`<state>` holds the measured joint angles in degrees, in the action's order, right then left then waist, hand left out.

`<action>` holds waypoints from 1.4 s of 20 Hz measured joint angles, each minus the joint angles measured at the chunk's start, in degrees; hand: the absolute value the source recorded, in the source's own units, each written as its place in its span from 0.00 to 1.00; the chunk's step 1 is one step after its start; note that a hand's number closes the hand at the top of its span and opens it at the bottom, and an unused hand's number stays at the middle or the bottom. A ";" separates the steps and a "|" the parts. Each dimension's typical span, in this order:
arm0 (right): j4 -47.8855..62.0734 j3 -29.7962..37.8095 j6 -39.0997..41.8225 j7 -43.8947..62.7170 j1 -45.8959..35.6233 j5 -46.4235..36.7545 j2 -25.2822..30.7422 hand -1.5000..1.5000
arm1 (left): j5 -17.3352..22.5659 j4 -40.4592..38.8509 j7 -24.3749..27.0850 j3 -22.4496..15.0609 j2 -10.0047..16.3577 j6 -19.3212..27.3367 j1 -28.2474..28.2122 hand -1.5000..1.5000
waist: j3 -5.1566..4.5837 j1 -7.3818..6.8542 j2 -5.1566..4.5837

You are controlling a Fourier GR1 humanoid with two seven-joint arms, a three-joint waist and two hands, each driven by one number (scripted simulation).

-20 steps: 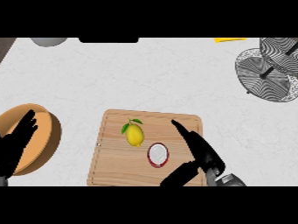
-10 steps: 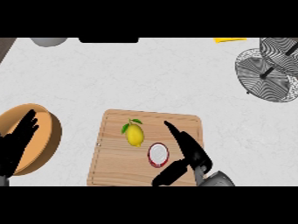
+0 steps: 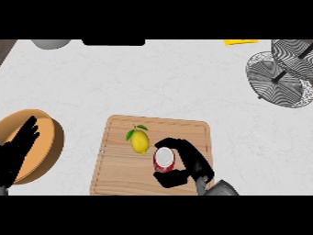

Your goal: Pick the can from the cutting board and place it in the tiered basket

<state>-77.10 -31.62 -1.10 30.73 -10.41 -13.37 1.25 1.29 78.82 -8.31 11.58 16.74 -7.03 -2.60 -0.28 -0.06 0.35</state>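
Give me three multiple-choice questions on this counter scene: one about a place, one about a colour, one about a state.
1. Where does the can stand?
A) on the cutting board
B) in the tiered basket
C) in the wooden bowl

2. What colour is the lemon?
A) red
B) yellow
C) blue

3. What is the right hand doing?
A) resting open, holding nothing
B) curled round the can
C) shut on nothing

Answers: 1 A, the can stands on the board's wood; 2 B, its skin is plain yellow; 3 B, its fingers and thumb wrap the can.
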 measured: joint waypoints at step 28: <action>25.22 14.58 -17.15 33.68 -40.91 -40.01 8.17 1.00 | -1.83 1.48 -2.17 -1.58 -0.88 -2.23 3.47 0.50 | -0.37 -5.24 -1.07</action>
<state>-51.87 -17.04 -18.25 64.40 -51.32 -53.38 9.42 -0.54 80.31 -10.48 10.01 15.87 -9.26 0.87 -0.65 -5.29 -0.72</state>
